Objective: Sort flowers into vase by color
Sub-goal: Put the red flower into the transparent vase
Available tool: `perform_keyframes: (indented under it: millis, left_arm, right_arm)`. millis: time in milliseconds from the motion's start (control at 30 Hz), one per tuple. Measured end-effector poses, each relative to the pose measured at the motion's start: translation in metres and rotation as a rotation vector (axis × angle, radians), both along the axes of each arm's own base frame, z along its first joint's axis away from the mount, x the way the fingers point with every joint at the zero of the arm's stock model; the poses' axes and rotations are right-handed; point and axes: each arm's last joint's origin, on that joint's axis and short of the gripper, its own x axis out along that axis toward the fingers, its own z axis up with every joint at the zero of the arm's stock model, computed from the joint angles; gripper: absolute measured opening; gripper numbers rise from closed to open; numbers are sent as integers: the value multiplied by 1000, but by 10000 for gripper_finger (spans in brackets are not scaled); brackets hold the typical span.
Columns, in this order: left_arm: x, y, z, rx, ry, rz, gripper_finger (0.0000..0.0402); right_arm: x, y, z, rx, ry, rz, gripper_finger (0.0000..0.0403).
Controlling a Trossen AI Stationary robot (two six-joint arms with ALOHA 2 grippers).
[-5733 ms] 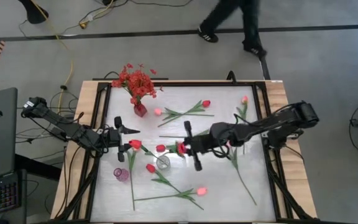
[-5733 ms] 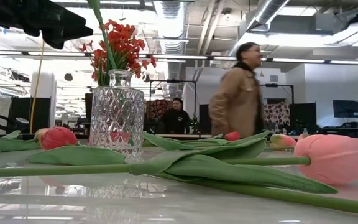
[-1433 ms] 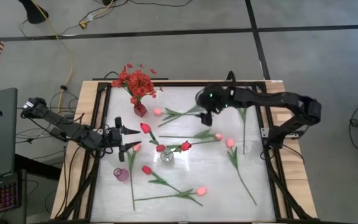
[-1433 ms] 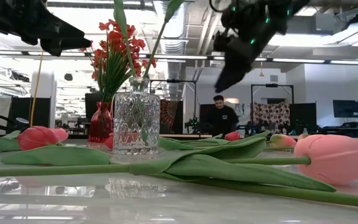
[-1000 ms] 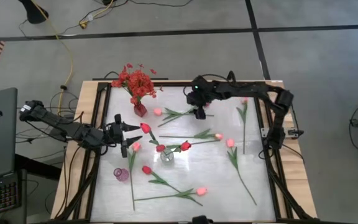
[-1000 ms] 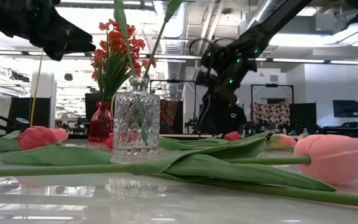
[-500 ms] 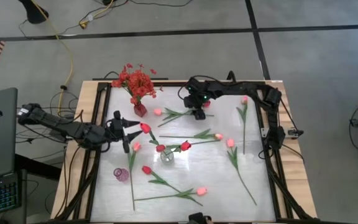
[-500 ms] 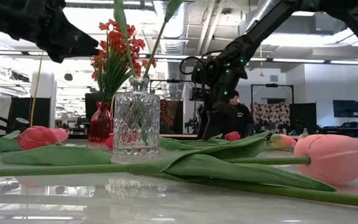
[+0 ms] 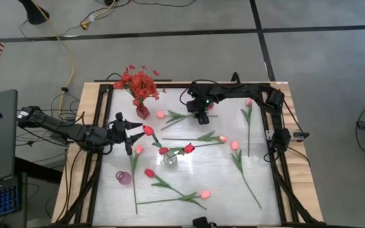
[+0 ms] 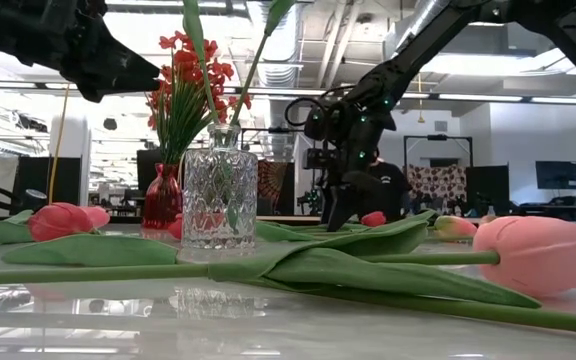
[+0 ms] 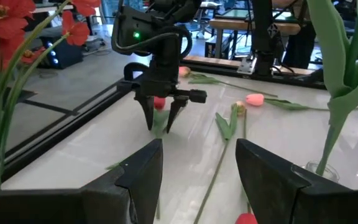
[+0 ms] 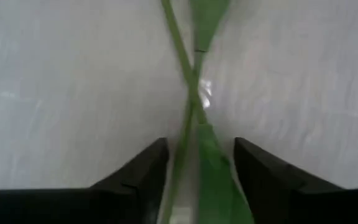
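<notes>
Nearest, loose tulips (image 9: 184, 197) lie on the table (image 9: 258, 158), waiting for sorting. The clear vase (image 9: 168, 159) mid-table holds red tulips; the left gripper (image 9: 129, 135) hovers beside it, fingers wide and empty. Farther back, the right gripper (image 9: 201, 116) straddles a red tulip's stem (image 12: 185, 62), partly spread, not visibly clamped. The red vase (image 9: 142, 112) holds red sprays.

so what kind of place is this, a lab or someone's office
Most likely a robotics lab or open workshop: exposed ceiling ducts overhead, a framed test table with cables trailing across the floor, and workbenches behind.
</notes>
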Motion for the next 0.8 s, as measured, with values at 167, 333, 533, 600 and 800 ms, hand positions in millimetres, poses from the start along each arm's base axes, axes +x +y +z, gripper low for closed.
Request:
perform_keyframes:
  millis: [167, 333, 533, 600, 800]
  left_arm:
    - [0, 0, 0, -4, 0, -12, 190]
    - [0, 0, 0, -3, 1, -13, 190]
    - [0, -1, 0, 0, 3, -21, 190]
    - [0, -1, 0, 0, 3, -21, 190]
    - [1, -2, 0, -15, 6, -71, 190]
  right_arm:
    - [-3, 1, 8, -32, 11, -9, 80]
    - [-12, 1, 29, -57, 18, -56, 28]
    - [-20, 7, 62, -72, -26, -128, 67]
    - [-24, 12, 73, -80, -29, -131, 76]
    - [-43, 30, 102, -104, 45, -155, 36]
